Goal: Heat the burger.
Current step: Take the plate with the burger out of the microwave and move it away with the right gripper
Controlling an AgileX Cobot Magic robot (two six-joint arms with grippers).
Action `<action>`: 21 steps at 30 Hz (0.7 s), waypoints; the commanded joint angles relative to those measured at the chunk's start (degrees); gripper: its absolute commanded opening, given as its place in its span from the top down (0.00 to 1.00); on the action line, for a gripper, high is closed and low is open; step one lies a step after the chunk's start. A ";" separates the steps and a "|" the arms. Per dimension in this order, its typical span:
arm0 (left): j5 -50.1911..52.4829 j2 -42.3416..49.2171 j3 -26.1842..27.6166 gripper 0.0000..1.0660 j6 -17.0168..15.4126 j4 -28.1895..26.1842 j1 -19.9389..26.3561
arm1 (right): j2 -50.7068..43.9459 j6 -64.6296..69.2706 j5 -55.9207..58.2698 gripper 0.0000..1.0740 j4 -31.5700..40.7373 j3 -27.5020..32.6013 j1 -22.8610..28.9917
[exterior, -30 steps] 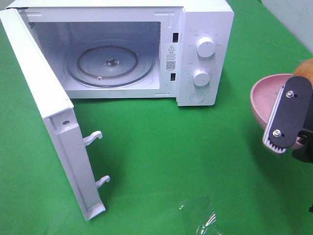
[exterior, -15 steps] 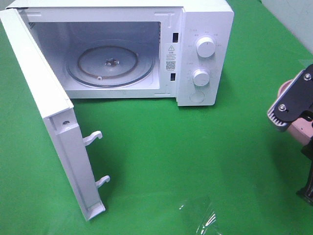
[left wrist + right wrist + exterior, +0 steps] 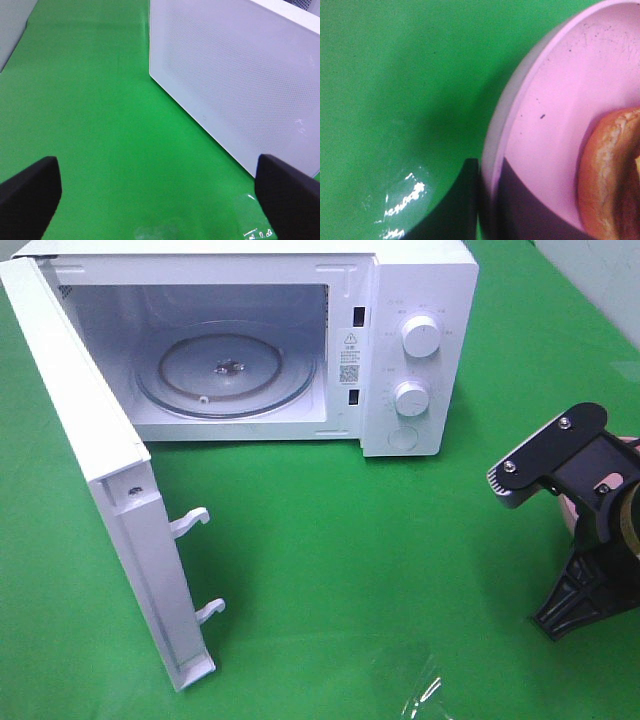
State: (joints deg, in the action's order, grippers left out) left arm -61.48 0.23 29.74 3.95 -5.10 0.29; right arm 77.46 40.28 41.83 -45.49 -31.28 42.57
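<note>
Microwave first, from my high camera: a boxy white microwave oven [image 3: 300, 340] stands at the back of the green cloth-covered counter [image 3: 350, 570], its flat white door [image 3: 100, 480] swung fully open toward me, two latch hooks jutting from its edge. Inside, the round clear glass turntable [image 3: 228, 375] lies bare. Two round white dials [image 3: 415, 365] sit one above the other on the panel. My right gripper [image 3: 560, 490], black and angular, hangs tilted at the right edge, well apart from the oven, with open green cloth between them.

On my left wrist camera, the left gripper [image 3: 160, 195] stands spread wide, holding nothing, its two black fingertips [image 3: 30, 190] over bare cloth, with the door's finely dotted white face near.

On my right wrist camera, the right gripper is pinched on the rim of the smooth round pink plate [image 3: 545, 125]; the burger [image 3: 610, 170], glossy golden-brown bun showing, rests on that plate.
</note>
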 commanded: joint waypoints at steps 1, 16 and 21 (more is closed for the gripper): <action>0.17 0.97 -0.06 0.09 -0.29 -0.40 0.11 | 2.29 2.98 0.40 1.00 -3.95 -0.23 -1.55; 0.17 0.97 -0.06 0.09 -0.29 -0.40 0.11 | 11.75 11.52 -5.10 1.00 -8.77 -0.23 -10.26; 0.17 0.97 -0.06 0.09 -0.29 -0.40 0.11 | 14.95 15.36 -8.71 1.00 -11.12 -0.23 -13.58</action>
State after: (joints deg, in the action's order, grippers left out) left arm -61.48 0.23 29.74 3.95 -5.10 0.29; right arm 92.42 54.95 31.28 -53.57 -31.40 29.39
